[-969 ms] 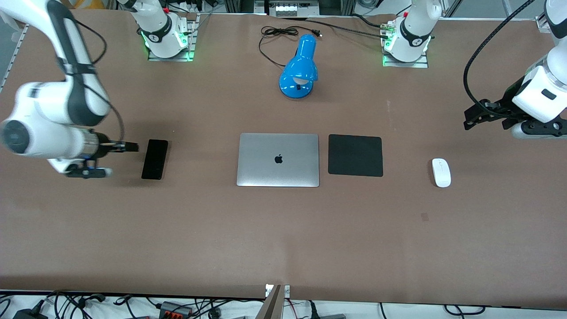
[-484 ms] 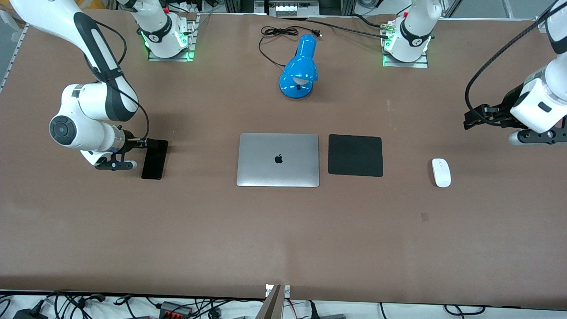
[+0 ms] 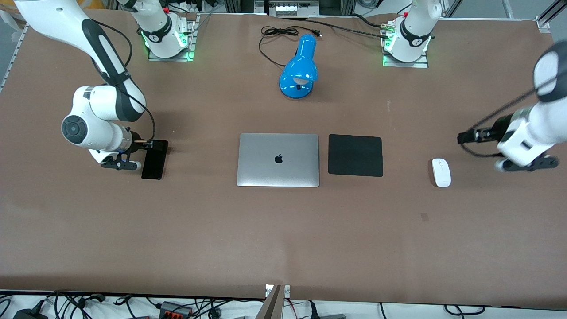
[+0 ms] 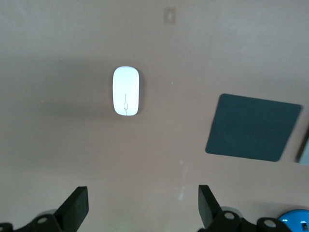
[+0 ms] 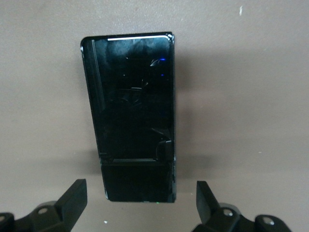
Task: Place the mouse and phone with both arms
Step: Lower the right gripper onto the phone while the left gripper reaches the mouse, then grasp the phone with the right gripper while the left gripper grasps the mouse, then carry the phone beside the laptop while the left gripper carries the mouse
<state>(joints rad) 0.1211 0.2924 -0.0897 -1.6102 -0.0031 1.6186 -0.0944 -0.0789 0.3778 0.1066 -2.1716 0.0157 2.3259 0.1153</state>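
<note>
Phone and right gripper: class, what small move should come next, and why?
Probably lower the right gripper straight down over the phone. Its open fingers already straddle the phone's near end, and the phone lies flat on the table, ungrasped. The left gripper, also open, is short of the mouse.

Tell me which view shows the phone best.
The right wrist view: the phone fills it, lying flat between the open right gripper fingers. The front view shows it small, partly covered by that gripper. The left wrist view misses it.
</note>
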